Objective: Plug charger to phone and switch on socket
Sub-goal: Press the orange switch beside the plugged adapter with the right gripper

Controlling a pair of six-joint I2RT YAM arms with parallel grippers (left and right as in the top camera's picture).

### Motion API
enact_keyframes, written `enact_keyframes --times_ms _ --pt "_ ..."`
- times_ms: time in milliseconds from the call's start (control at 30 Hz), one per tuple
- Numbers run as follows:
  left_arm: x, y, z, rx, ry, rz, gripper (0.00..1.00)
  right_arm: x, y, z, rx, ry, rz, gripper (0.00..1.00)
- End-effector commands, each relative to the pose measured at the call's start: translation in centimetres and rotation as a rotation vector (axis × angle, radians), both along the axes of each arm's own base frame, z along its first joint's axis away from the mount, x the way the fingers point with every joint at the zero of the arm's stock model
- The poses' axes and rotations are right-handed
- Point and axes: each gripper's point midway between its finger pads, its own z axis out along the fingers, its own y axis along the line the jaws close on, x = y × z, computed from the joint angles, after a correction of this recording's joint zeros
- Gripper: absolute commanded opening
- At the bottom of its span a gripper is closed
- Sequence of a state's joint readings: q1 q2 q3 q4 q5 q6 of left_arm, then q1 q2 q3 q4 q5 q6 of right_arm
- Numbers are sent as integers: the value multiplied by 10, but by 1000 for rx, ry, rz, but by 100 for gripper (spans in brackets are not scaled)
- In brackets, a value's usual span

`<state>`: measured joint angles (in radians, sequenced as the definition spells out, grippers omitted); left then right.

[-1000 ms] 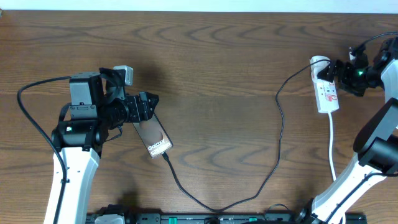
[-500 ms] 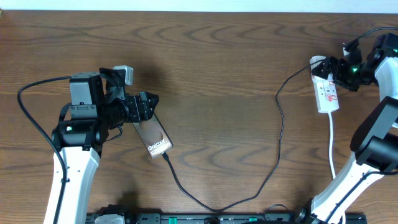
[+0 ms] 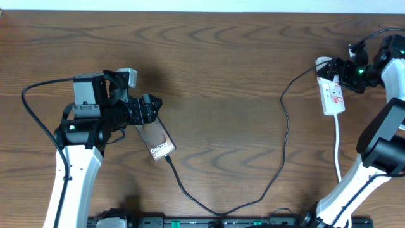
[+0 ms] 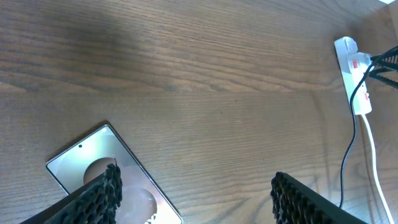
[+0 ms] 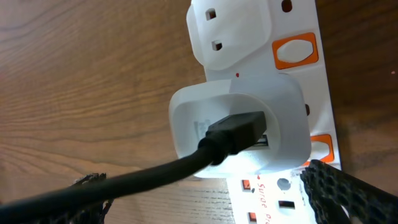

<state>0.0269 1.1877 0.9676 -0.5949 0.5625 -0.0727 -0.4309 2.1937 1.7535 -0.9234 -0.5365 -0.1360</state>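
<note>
On table (image 3: 221, 63), white socket (image 3: 332, 95), orange switches (image 5: 296, 51)

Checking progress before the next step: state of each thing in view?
phone: flat on table, face up, plugged at Galaxy end.
socket: white adapter seated; switch on or off not readable.
charger: runs adapter to phone, plugged both ends.
left claw: open, over phone's top end.
right claw: open, astride the adapter.
</note>
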Motion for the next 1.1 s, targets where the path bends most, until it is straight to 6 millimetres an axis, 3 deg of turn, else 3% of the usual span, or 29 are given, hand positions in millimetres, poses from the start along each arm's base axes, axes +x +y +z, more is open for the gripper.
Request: enact_keyframes --times_ms 0,300,1067 --pt "4 0 6 13 -25 -15 76 5 7 -7 22 7 11 99" --pt "5 0 7 13 -30 -15 76 7 16 -25 90 20 21 99" --pt "4 0 6 8 -23 -9 76 0 19 -27 122 72 -12 99"
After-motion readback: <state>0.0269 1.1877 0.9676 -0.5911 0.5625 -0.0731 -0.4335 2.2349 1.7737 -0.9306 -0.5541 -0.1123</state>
